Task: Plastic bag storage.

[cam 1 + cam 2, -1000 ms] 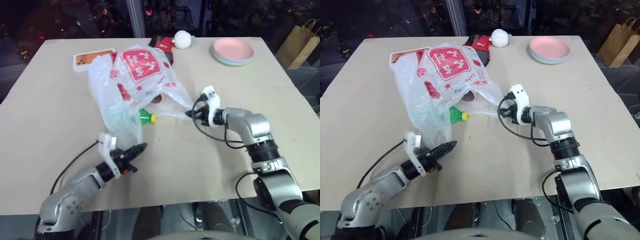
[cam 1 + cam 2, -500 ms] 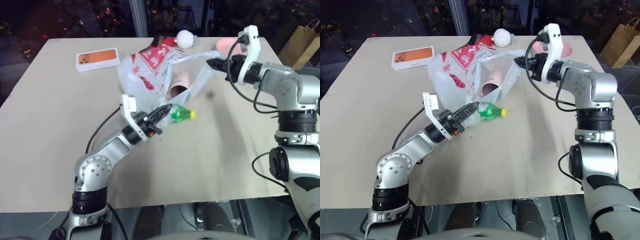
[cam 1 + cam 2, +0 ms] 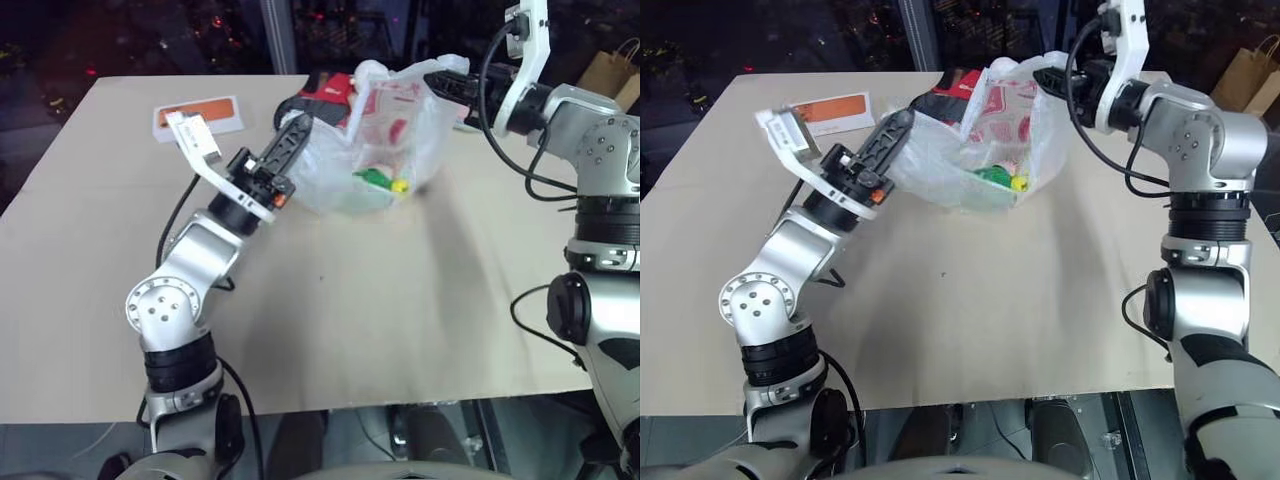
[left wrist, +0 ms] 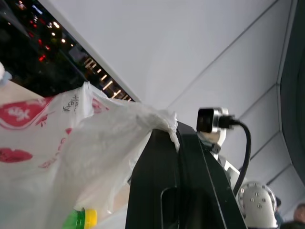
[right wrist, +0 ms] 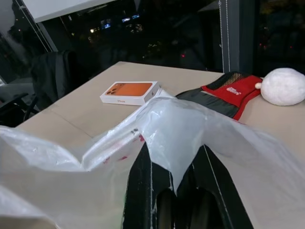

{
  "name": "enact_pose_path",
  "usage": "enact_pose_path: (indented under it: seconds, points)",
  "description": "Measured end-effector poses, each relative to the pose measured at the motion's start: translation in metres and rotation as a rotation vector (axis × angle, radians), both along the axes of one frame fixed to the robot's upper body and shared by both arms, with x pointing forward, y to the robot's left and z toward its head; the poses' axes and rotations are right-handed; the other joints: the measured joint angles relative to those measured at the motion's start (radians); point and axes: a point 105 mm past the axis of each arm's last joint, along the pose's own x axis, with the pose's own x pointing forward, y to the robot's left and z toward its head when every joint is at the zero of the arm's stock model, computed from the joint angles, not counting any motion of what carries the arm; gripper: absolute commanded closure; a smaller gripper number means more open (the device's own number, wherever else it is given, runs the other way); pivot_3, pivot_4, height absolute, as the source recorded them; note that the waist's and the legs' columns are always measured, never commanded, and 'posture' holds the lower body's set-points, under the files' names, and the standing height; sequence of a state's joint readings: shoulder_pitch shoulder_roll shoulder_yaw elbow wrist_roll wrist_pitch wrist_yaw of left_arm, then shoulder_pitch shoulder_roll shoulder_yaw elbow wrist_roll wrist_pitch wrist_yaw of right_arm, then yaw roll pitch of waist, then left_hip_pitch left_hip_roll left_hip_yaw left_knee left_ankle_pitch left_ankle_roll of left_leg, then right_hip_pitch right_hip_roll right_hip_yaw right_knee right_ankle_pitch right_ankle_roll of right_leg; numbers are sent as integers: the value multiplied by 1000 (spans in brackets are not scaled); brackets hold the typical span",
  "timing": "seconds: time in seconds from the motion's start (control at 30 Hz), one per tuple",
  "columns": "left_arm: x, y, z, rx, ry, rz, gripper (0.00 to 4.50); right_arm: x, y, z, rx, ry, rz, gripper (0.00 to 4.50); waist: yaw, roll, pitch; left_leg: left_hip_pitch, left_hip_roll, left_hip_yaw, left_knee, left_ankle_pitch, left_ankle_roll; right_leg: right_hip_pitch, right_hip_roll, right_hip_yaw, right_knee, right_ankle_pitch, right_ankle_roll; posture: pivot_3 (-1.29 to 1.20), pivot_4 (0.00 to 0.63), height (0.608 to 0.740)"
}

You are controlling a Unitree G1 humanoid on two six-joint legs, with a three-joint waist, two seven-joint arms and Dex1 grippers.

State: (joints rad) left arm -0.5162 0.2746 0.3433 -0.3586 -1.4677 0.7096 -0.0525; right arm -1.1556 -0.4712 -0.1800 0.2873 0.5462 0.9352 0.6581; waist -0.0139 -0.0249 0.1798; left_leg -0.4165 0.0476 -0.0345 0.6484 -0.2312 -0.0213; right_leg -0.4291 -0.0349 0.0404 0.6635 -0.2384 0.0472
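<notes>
- The bag (image 3: pixel 385 135) hangs stretched between the two grippers, above the far middle part of the table (image 3: pixel 420 300), and its bottom seems to rest on the table.
- The left gripper (image 3: pixel 290 135) is closed on the bag's left edge; the film is pinched between its fingers (image 4: pixel 164 157).
- The right gripper (image 3: pixel 440 82) is closed on the bag's upper right edge, near the far edge of the table, and it stands higher than the left one.
- Inside the bag, through the film, a green bottle (image 3: pixel 378 180) with a yellow cap lies near the bottom.
- Behind the bag, at the far edge, there is a red and black pouch (image 3: pixel 318 92) and a white ball (image 5: pixel 283 86).
- An orange box (image 3: pixel 205 112) lies near the far left corner, just behind the left arm.
- The right wrist view shows the box, the pouch and the ball clearly beyond the film.
- The left wrist view shows the bag's red print, the bottle cap, and the other arm's wrist camera behind the fingers.
- A brown paper bag (image 3: pixel 605 75) stands beyond the far right corner, off the table.
</notes>
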Motion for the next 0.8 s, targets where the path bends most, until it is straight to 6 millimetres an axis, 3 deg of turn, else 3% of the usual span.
enact_pose_path:
  seconds: [0.23,0.43,0.63,0.7,0.8]
  points:
    - [-2,56,73,-168,-154,153,4500,1,-46,26,138,-18,-62,4465,2,0,0,0,0,0,0,0,0,0,0,0,-1,0,0,0,150,740]
    - [12,81,98,-183,-137,261,4500,1,-77,33,305,16,-52,4465,1,0,1,-1,0,1,0,0,0,0,0,0,-2,0,0,0,150,740]
    - [23,78,113,-132,-141,310,4500,4,-84,51,363,-76,-98,4465,1,0,1,-1,0,1,-1,0,-1,0,0,0,-2,0,0,0,150,740]
    - [26,80,110,-101,-139,332,4500,3,-84,50,368,-77,-90,3906,0,0,1,-1,0,1,-1,1,-2,-1,0,0,-2,0,0,0,150,740]
    - [30,98,87,-3,-106,422,3646,-2,-108,29,299,-57,-149,2511,0,0,1,0,0,1,-3,1,-2,-1,0,1,-3,0,0,0,150,740]
